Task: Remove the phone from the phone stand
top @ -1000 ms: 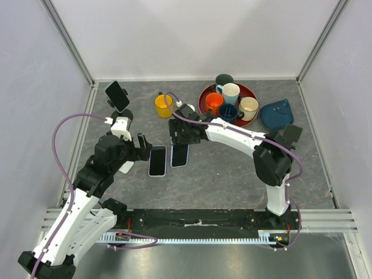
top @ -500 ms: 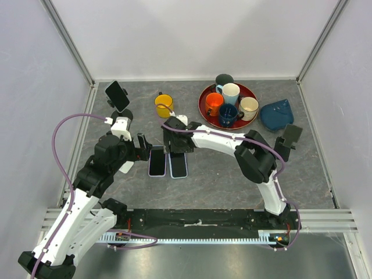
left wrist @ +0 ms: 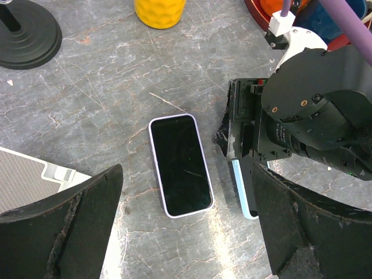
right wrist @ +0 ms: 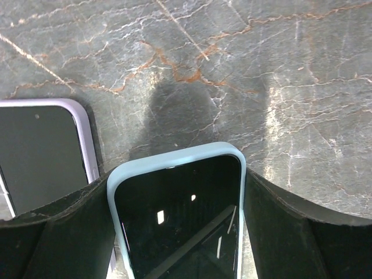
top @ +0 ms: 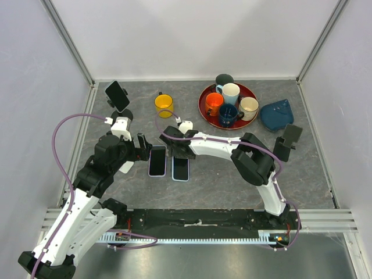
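A black phone (top: 117, 96) stands tilted on a stand at the back left; its round black base (left wrist: 23, 35) shows in the left wrist view. My right gripper (top: 178, 153) (right wrist: 177, 197) is shut on a phone in a light blue case (top: 181, 169) (right wrist: 177, 215), held low at the table; its edge also shows in the left wrist view (left wrist: 239, 189). A phone in a lavender case (top: 157, 161) (left wrist: 179, 165) lies flat just left of it, with one edge in the right wrist view (right wrist: 40, 151). My left gripper (top: 144, 151) (left wrist: 186, 232) is open and empty above the lavender phone.
A yellow mug (top: 163, 106) stands behind the phones. A red tray (top: 251, 93) with several mugs is at the back right, with a blue cloth (top: 277, 114) beside it. A dark rectangular object (top: 289, 136) stands at the right. A white piece (left wrist: 26, 177) lies under my left arm.
My right gripper has moved nearer and down with the blue-cased phone, bringing it beside the lavender phone. The left arm has not moved.
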